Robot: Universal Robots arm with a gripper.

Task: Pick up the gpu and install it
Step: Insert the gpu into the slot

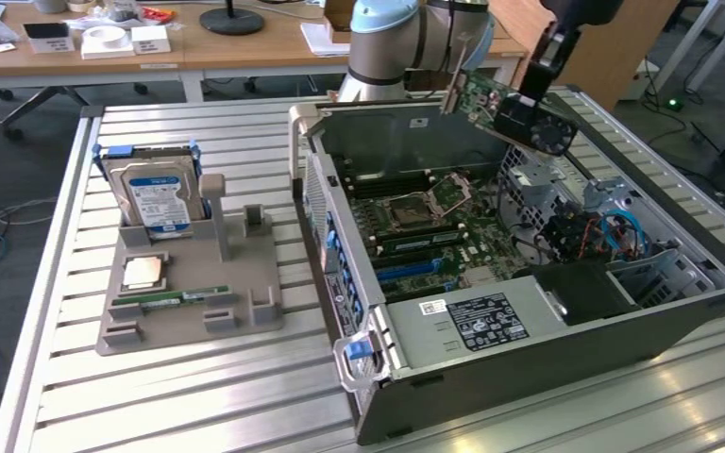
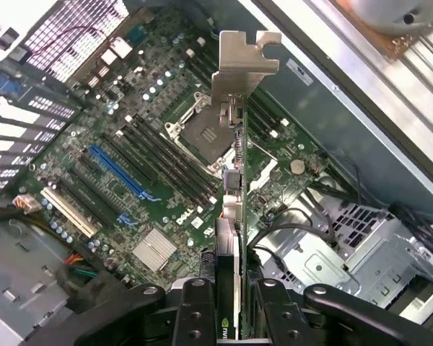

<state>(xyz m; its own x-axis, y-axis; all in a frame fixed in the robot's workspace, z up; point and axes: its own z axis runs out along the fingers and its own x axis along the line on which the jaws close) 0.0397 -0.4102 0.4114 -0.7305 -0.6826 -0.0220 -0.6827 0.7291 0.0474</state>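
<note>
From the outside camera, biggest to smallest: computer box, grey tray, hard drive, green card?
Open grey metal computer case;
grey plastic tray;
silver blue-labelled hard drive and green gpu card, too alike to rank.

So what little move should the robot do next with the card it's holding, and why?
Probably ease the gpu down and across toward the long blue slot. The gripper holds it high above the open case, clear of the motherboard and not over that slot, so it isn't seated yet.
</note>
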